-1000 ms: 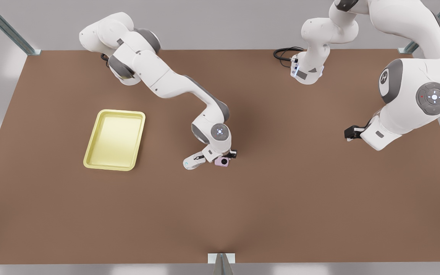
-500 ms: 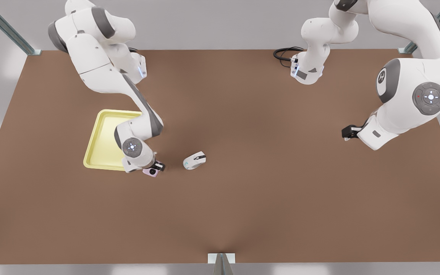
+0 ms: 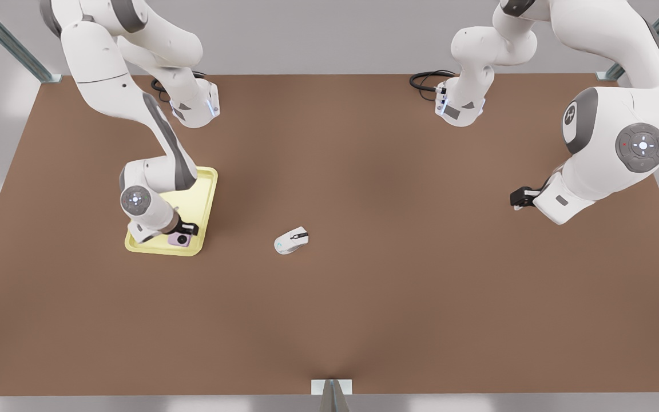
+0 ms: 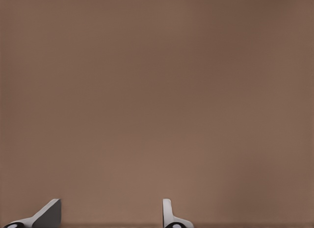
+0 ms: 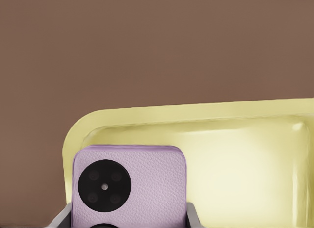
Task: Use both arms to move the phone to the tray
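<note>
Now the right claw (image 3: 183, 233) is closed on the phone (image 3: 179, 238), w/ fingers (image 5: 194, 215) pinching its sides, holding it over the tray (image 3: 206, 189) near a corner. White mouse (image 3: 291, 240) lies on the counter (image 3: 364, 297) beside the tray, apart from it. Left claw (image 3: 517, 198) waits far from the tray over bare counter, fingers (image 4: 169, 213) spread apart w/ nothing between.

A broad brown table (image 3: 398, 297) fills the room's middle, matte and evenly lit. Pale grey walls rise behind it. Metal struts (image 3: 6, 40) slant in at both far corners, and a metal bracket (image 3: 332, 389) sits at the near edge's middle.
</note>
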Robot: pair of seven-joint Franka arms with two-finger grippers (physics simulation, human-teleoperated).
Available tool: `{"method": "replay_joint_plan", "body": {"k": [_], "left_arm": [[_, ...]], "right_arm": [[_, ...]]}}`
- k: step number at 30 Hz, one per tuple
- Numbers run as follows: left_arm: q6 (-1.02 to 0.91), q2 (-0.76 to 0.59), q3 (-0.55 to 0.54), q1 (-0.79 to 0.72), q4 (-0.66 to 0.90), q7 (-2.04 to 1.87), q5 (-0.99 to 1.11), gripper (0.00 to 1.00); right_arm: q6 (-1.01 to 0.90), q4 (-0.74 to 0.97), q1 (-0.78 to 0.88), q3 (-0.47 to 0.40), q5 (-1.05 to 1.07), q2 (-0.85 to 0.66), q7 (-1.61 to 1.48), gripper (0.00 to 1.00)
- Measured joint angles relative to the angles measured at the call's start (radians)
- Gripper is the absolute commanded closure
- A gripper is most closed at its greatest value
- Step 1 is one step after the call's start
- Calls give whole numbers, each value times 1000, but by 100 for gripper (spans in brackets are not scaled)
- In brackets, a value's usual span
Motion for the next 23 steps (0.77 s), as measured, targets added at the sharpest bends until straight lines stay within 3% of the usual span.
{"method": "replay_joint_plan", "body": {"k": [4, 5, 11, 13, 18, 20, 23], "left_arm": [[-5, -5, -2, -2, 0, -1, 0, 0], [-6, -5, -2, -2, 0, -2, 0, 0], [-10, -5, -2, -2, 0, -3, 0, 0], [-10, -7, -2, -2, 0, -4, 1, 0], [-9, -9, 1, 0, 6, -4, 2, 0], [-8, -6, 1, 0, 15, -5, 4, 0], [-7, -2, 1, 0, 23, -5, 7, 0]], "right_arm": [[5, -45, -2, -4, 0, -3, -84, 19], [5, -50, -2, -4, -1, -5, -101, 0], [-1, -36, -1, -11, -4, -21, -190, 0], [-70, 98, -1, -26, -2, -58, -215, 0], [-410, 705, -3, -141, 56, -121, -267, 0], [-557, 825, -6, -154, 70, -132, -284, 0], [-727, 867, -16, -177, 92, -134, -308, 0]]}}
